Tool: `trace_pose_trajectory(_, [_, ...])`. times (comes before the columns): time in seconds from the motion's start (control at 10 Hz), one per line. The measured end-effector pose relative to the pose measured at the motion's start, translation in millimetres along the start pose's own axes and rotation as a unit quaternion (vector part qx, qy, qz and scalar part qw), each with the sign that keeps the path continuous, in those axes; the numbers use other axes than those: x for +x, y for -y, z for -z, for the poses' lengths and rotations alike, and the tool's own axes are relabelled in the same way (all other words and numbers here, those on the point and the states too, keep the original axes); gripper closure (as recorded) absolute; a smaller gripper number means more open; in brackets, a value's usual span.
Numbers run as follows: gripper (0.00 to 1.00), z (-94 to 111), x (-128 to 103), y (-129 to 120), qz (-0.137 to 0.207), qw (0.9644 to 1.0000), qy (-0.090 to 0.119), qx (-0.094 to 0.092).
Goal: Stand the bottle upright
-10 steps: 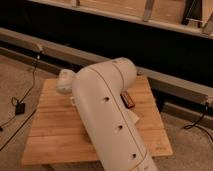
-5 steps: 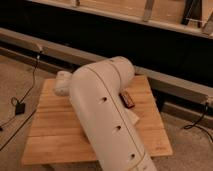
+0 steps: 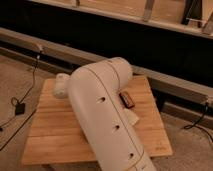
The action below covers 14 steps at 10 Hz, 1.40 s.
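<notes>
The bottle is out of view; no white bottle shows on the wooden table [image 3: 55, 127]. My arm's big white link [image 3: 102, 115] runs across the middle of the table and hides what lies beneath it. Its rounded white end [image 3: 60, 86] pokes out over the table's far left corner. The gripper is hidden behind the arm. A pale sliver [image 3: 133, 118] peeks out at the arm's right edge; I cannot tell what it is.
A small dark reddish-brown oblong object [image 3: 125, 99] lies on the table just right of the arm. Black cables [image 3: 22, 107] trail over the floor on the left. A long dark bench or rail [image 3: 165, 82] runs behind the table.
The arm's rounded end has edged slightly left over the far left corner. Nothing else has moved.
</notes>
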Motion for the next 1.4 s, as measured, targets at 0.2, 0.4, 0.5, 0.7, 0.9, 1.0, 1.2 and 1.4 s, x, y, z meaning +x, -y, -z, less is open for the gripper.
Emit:
trace_pose_trajectory(0.2, [0.38,-1,-2,-1,-0.001,1.0,0.0,-0.002])
trace_pose_trajectory(0.4, [0.38,2,-4,6,-0.024,0.9997,0.008,0.001])
trace_pose_trajectory(0.5, [0.38,5,-4,12,-0.042,0.999,0.015,0.001])
trace_pose_trajectory(0.7, [0.38,14,2,24,-0.084,0.9961,0.026,0.0])
trace_pose_trajectory(0.9, [0.38,22,14,30,-0.098,0.995,0.021,-0.003])
trace_pose_trajectory(1.0, [0.38,26,19,33,-0.099,0.995,0.016,-0.003])
trace_pose_trajectory(1.2, [0.38,34,26,43,-0.109,0.994,0.011,0.001])
trace_pose_trajectory(1.4, [0.38,38,28,57,-0.154,0.988,0.016,0.006])
